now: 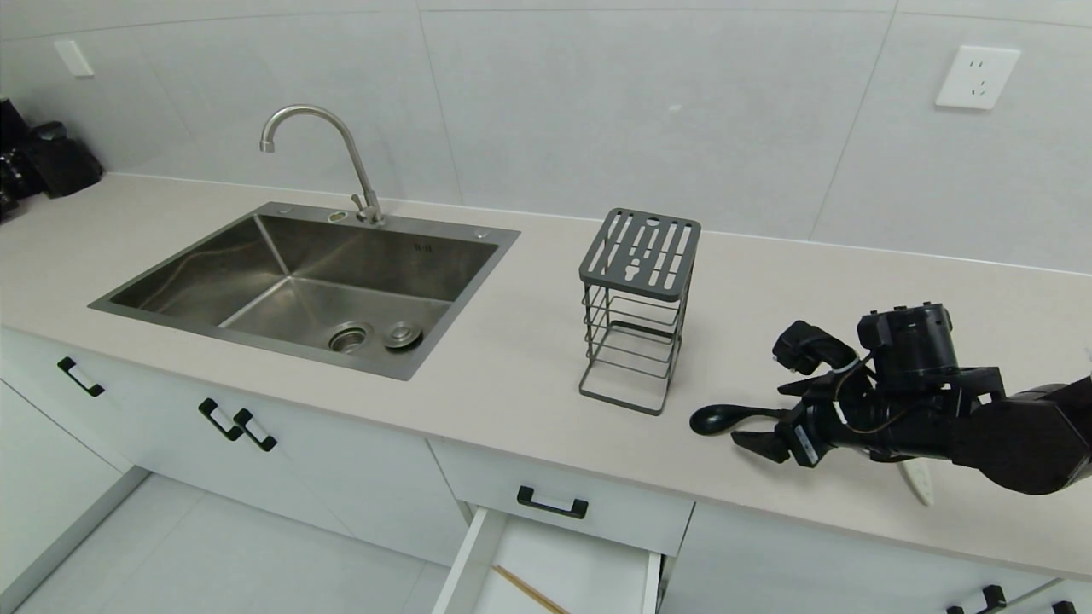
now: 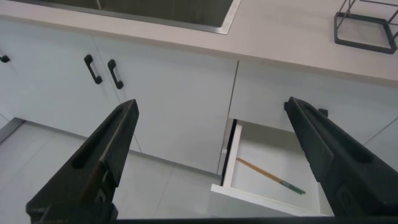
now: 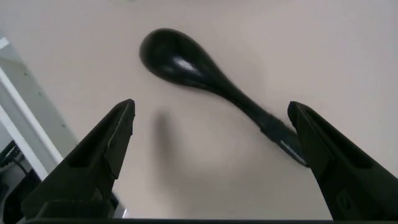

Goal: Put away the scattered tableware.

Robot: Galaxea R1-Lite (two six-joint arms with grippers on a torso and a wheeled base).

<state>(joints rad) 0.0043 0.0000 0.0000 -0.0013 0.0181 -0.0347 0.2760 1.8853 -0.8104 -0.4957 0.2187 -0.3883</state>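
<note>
Hanging low over the tabletop (image 1: 529, 341), right of the wire rack (image 1: 633, 288), the right tool (image 1: 770, 416), released, flanks the black spoon (image 1: 713, 418) lying there. It looks light, stiff, glossy and probably slippery, so grip the thin handle (image 3: 249, 111) mid-length.

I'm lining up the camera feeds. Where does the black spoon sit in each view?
Head view: the black spoon lies on the countertop, right of the wire rack, at the open right gripper's tips.
Right wrist view: the black spoon lies on the countertop between the two open fingers.
Left wrist view: looks at the open drawer below the countertop's edge.
Shared landmark: the beige countertop.
</note>
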